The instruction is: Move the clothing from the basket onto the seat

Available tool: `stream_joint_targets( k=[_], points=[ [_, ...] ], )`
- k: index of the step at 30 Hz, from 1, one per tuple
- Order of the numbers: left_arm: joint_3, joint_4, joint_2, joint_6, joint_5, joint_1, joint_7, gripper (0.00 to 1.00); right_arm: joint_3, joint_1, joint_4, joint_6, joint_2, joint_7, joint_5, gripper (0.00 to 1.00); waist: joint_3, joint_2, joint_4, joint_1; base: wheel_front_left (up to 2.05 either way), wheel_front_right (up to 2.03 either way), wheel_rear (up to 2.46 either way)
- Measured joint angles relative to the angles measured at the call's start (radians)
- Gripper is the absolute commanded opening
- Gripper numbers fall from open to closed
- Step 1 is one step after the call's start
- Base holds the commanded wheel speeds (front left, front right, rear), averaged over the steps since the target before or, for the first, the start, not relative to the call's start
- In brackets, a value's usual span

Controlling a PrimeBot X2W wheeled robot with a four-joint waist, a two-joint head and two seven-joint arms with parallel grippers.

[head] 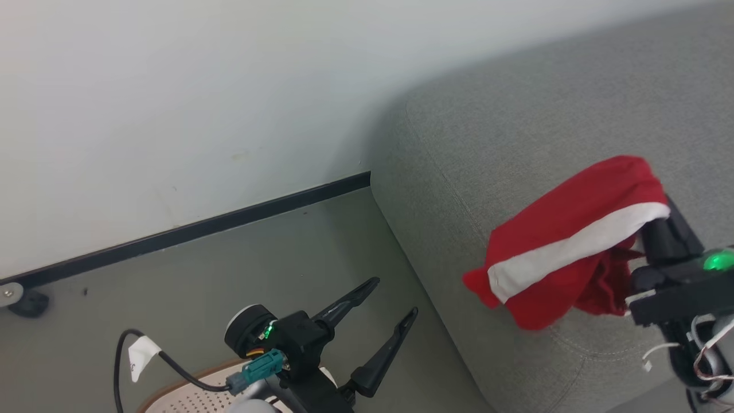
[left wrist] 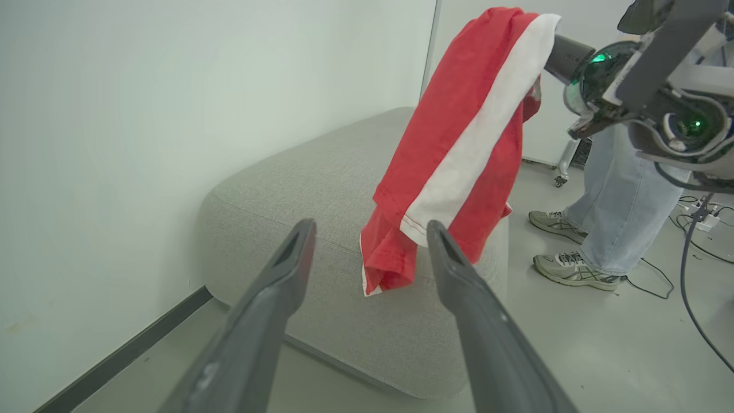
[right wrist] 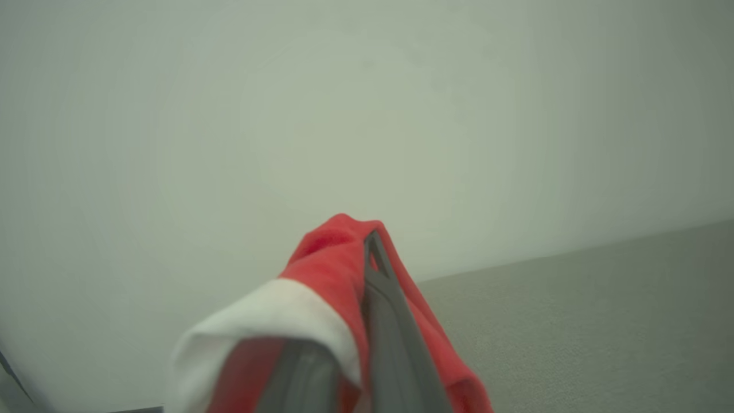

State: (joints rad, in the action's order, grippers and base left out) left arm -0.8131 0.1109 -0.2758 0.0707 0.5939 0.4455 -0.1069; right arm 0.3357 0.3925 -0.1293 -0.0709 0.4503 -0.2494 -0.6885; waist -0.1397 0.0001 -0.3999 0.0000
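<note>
Head view, right of frame: the red white-striped garment hangs over the grey seat, pinched in the clenched right gripper. The left gripper gapes empty. The garment looks soft, light and floppy, so a bunched fold is the best hold.

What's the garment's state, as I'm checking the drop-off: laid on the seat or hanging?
Hanging: the clothing drapes from the shut right gripper over the seat, not released.

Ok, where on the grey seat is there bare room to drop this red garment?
The seat is bare from the wall down to the clothing, and across its rounded corner. It is crowded at the near edge, where the clothing hangs from the shut right end effector. The open left end effector hovers over the floor.
</note>
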Motion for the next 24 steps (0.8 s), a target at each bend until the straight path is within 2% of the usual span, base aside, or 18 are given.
stream_joint_targets(
  k=[11, 16, 24],
  points=[
    [0.002, -0.033, -0.031, 0.000, -0.009, 0.006, 0.019, 1.00, -0.134, 0.118, 0.059, -0.010, 0.090, -0.004, 0.004, 0.00, -0.063, 0.0000, 0.032, 0.0000, 0.00, 0.00, 0.00],
    [0.003, -0.070, -0.046, 0.001, -0.026, 0.025, 0.031, 1.00, -0.211, 0.161, 0.041, -0.018, 0.137, -0.007, -0.013, 0.00, -0.104, 0.0000, 0.047, 0.0000, 0.00, 0.00, 0.00],
    [0.017, -0.129, -0.099, 0.001, -0.037, 0.053, 0.058, 1.00, -0.283, 0.223, -0.017, -0.019, 0.170, -0.007, -0.036, 0.00, -0.190, 0.0000, 0.071, 0.0001, 0.00, 0.00, 0.00]
  ],
)
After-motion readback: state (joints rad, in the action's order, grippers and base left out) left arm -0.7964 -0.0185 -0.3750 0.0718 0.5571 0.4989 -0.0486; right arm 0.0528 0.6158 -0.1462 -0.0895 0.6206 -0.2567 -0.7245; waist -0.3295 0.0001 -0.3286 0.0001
